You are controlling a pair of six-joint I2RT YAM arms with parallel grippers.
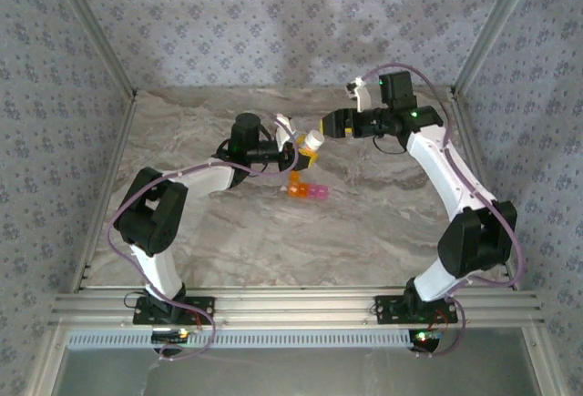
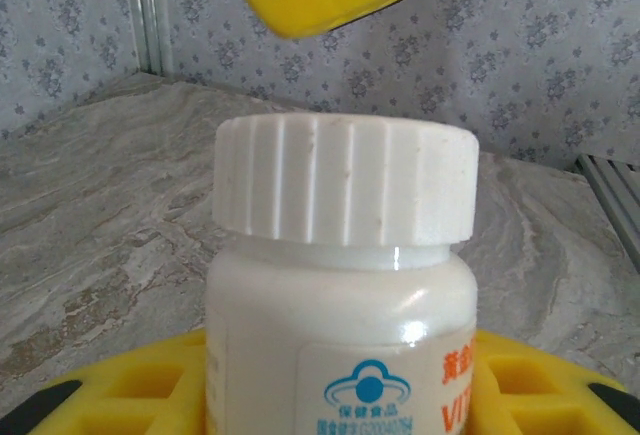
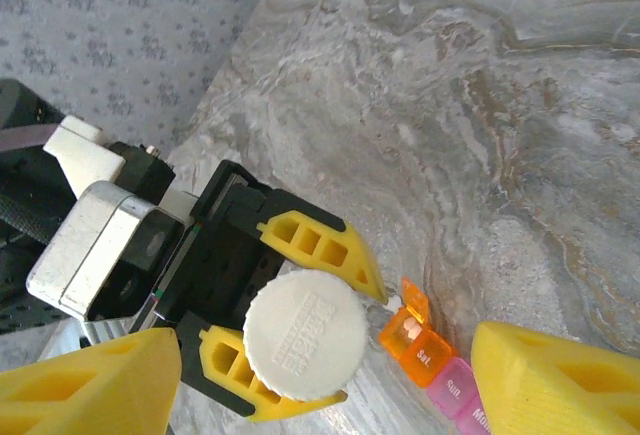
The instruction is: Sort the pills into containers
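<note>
My left gripper (image 1: pixel 296 150) is shut on a small white bottle (image 1: pixel 310 144) with a ribbed white cap (image 2: pixel 345 180), held above the table. In the left wrist view its yellow fingers (image 2: pixel 130 395) flank the bottle's body. My right gripper (image 3: pixel 325 355) is open, its yellow fingers (image 3: pixel 90 385) standing wide on either side of the cap (image 3: pixel 305 335) without touching it. The containers (image 1: pixel 307 190) lie on the table just below: an orange compartment (image 3: pixel 415 345) with its lid flipped up and a pale pill (image 3: pixel 408 330) inside, joined to a pink one (image 3: pixel 460 390).
The marbled table top (image 1: pixel 383 223) is bounded by patterned walls and metal frame posts (image 1: pixel 478 41). An aluminium rail (image 1: pixel 291 305) carries both arm bases at the near edge. The right arm (image 1: pixel 446 177) arches over the right side.
</note>
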